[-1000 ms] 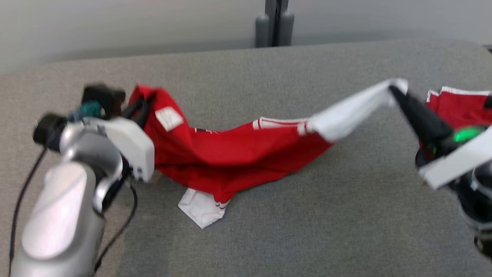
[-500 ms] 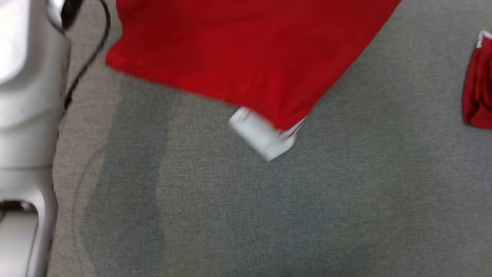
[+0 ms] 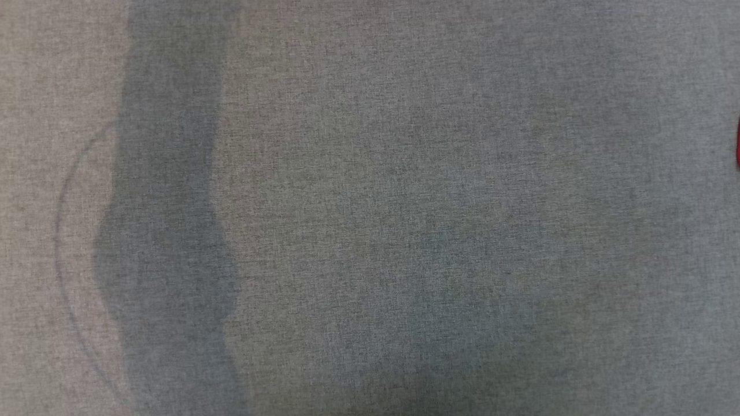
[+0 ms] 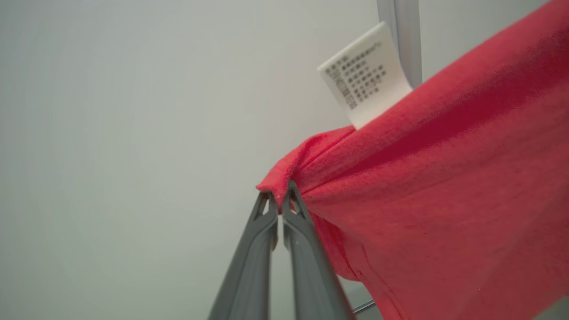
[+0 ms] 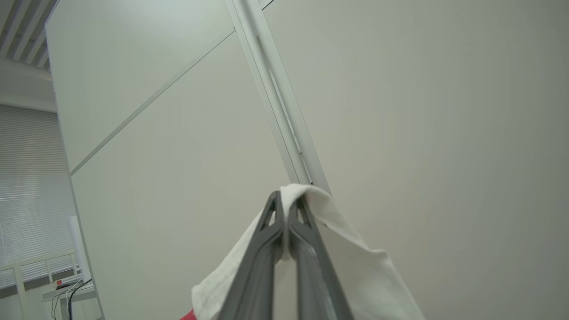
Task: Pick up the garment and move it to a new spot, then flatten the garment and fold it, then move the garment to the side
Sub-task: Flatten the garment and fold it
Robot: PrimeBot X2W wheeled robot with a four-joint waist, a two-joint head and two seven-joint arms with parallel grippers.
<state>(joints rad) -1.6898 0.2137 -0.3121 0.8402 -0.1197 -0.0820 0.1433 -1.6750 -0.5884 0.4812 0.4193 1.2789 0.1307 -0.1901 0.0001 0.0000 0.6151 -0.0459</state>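
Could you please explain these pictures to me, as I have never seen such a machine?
This is a wheeled robot with two arms, each ending in long dark jaws. One picture is from its head camera, looking down on a grey fabric surface. The other two are from wrist cameras looking along the jaws. The left jaws are shut on a bunched edge of a red garment, near its white label. The right jaws are shut on a white part of it.
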